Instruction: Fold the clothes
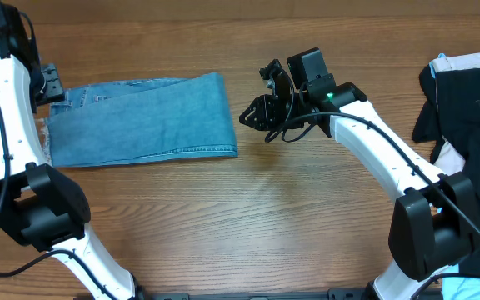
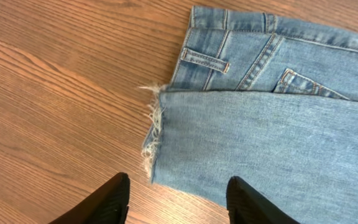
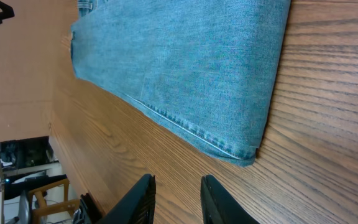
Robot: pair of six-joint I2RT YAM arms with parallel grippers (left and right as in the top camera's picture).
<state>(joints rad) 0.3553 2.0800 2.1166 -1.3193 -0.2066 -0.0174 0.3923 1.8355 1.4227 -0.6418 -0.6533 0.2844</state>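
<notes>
The clothes, a pair of light-blue jeans [image 1: 144, 121], lie folded flat on the wooden table at the left of centre. The left wrist view shows a frayed hem [image 2: 154, 134] laid over the waistband and a stitched pocket [image 2: 297, 84]. My left gripper [image 1: 52, 86] hovers at the jeans' left end. It [image 2: 179, 202] is open, with bare wood and the denim edge between its fingers. My right gripper [image 1: 252, 112] hangs just right of the folded edge [image 3: 253, 152], apart from it. This gripper [image 3: 178, 199] is open a little, with nothing between its fingers.
A heap of other garments, black cloth [image 1: 465, 100] over pale blue and white pieces, lies at the table's right edge beside the right arm. Bare wood [image 1: 240, 217] stretches in front of the jeans.
</notes>
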